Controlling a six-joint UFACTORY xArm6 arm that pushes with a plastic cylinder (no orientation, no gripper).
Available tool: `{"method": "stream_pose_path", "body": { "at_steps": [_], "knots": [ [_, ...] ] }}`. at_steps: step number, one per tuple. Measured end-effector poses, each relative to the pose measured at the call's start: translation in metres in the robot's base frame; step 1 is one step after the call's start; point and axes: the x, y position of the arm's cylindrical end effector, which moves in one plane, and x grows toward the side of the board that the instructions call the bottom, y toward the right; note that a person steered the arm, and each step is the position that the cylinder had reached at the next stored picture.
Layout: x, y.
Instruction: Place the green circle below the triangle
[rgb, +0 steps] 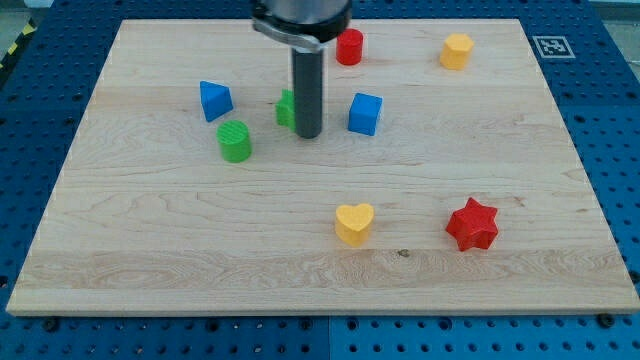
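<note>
**Tip right of the circle, triangle up-left**

No pincer on this rig, so nothing to report as apart, together or clamped: just a dark rod ending in my tip (309, 135), resting on the board (150, 260).

Green circle (235, 141) toward the view's left of the tip, slightly lower, near but apart. Blue triangle (215, 100) up and a little left of the circle, close, not touching. Circle therefore already lower than the triangle, though offset slightly toward the view's right rather than squarely beneath.

A second green block (286, 108) partly hidden behind the rod, just at the tip's left; shape not clear. Blue cube (365, 113) to the tip's right, apart.

Judged from this layout: only a short nudge toward the view's left needed, and the tip already on the correct side for it. Risk: catching the hidden green block on the way, or shoving the circle too far up into the triangle.

Elsewhere, well clear: red cylinder (349, 46), yellow block (456, 51) at top right, yellow heart (354, 223), red star (472, 224).
</note>
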Motion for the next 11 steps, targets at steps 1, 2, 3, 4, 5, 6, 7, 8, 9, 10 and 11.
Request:
{"method": "stream_pose_path", "body": {
  "at_steps": [1,2,3,4,5,6,7,8,9,10,11],
  "knots": [
    [0.0,-0.01],
    [0.001,-0.02],
    [0.008,-0.024],
    [0.025,-0.021],
    [0.037,-0.028],
    [0.037,-0.047],
    [0.036,-0.07],
    [0.03,-0.092],
    [0.026,-0.101],
    [0.026,-0.106],
    [0.025,-0.125]
  ]
}}
